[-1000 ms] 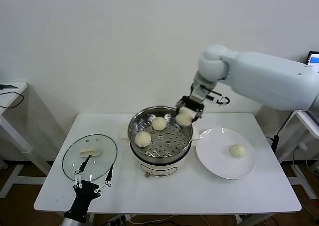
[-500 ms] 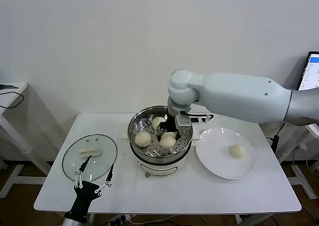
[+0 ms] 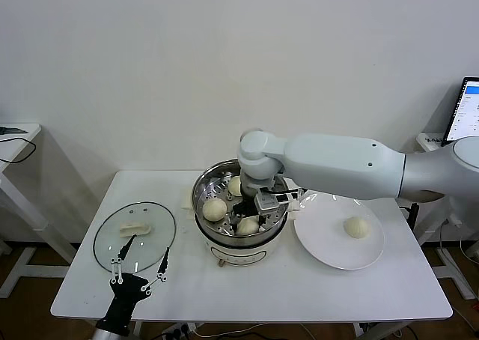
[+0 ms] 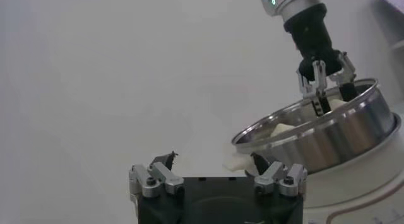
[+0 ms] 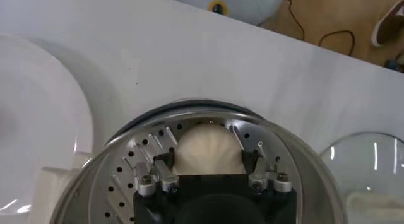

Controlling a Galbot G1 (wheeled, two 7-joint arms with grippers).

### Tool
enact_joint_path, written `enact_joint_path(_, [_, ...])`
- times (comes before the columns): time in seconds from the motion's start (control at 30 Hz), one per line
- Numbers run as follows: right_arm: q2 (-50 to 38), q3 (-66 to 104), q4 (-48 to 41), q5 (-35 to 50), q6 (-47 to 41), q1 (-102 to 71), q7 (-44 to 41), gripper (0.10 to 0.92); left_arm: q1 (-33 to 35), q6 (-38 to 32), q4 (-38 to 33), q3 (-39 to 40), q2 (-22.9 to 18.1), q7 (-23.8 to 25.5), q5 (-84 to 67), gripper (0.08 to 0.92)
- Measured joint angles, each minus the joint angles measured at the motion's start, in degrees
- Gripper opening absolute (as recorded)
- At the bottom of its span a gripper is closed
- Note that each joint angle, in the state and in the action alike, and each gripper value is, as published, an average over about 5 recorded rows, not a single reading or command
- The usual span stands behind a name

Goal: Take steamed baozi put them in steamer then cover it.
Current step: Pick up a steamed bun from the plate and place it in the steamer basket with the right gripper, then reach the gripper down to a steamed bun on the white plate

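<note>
The steamer stands mid-table with two baozi on its perforated tray. My right gripper reaches down into the pot and is just letting go of a third baozi, which rests low at the tray's front. In the right wrist view this baozi sits between the fingers on the tray. A fourth baozi lies on the white plate. The glass cover lies flat at the left. My left gripper is open and parked at the cover's near edge.
The plate lies right of the steamer, touching near its handle. A side table stands far left and a screen at the far right edge. The left wrist view shows the steamer wall and my right gripper beyond my left gripper.
My right gripper has carried the baozi from above the steamer's right rim leftward and down onto the tray's front. The left arm has not moved.
</note>
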Motion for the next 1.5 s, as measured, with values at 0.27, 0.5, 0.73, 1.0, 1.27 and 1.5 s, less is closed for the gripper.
enact_joint_path(0.27, [-0.3,1.03,0.14,-0.88,-0.01,-0.06,-0.12,0.815,-0.07,0.05,-0.11,0.05,0.06,-0.02,-0.43,0.823])
enact_joint_path(0.5, [-2.7,3.87,-0.44,0.33,-0.69,1.35,-0.69,0.823,-0.18,0.22,-0.07,0.35,0.09,-0.01,-0.48,0.823])
enact_joint_path(0.73, [-8.72,6.96,-2.78,7.15,-7.0,3.72,-3.43,0.823,-0.36,0.44,-0.01,0.83,0.2,-0.01,-0.41,0.823])
enact_joint_path(1.0, [-17.72,6.45,-9.78,19.07,-24.01,5.32,-8.07,0.823,-0.73,0.76,0.05,1.66,0.42,0.0,0.03,0.823])
enact_joint_path(1.27, [-23.9,5.46,-19.66,24.06,-35.06,2.24,-10.02,0.823,-0.6,0.77,-0.07,2.0,0.44,-0.05,0.17,0.823])
enact_joint_path(1.5, [-25.44,7.33,-26.74,24.87,-39.76,-4.05,-9.16,0.823,-0.32,0.73,0.12,2.15,0.43,-0.12,0.19,0.823])
